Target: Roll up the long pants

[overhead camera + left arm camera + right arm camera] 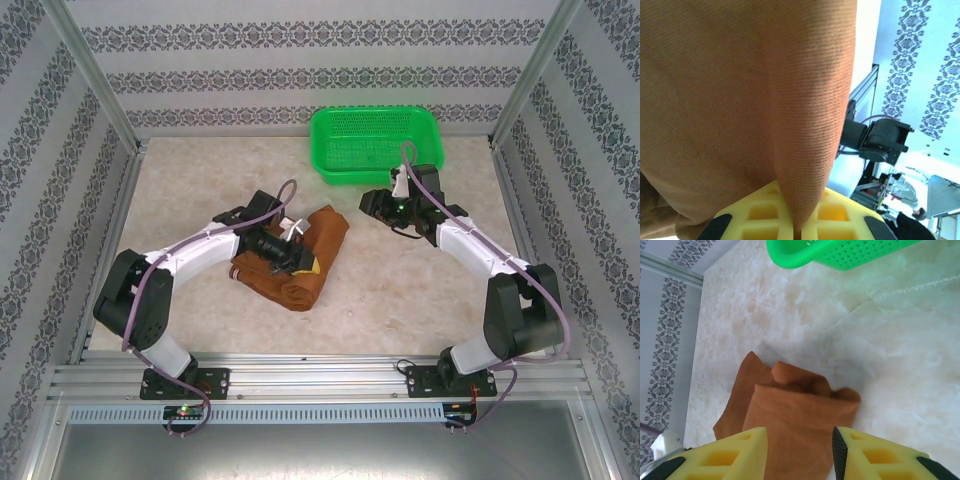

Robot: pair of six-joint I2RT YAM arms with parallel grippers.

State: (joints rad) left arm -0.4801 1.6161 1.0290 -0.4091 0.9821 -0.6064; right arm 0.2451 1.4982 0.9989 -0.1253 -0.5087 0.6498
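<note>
The pale marbled table [420, 290] carries everything. The long pants [310, 262] lie on it a little left of the middle, folded into a thick rust-brown bundle, well apart from the green basket [375, 145] at the far side. The left gripper [296, 258] has its jaws clamped on a fold of the cloth. The right gripper [800, 452] hangs near the basket, jaws apart and empty.

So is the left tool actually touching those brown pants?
Touching. In the left wrist view the left tool pinches a fold of the long pants between its yellow fingers.
</note>
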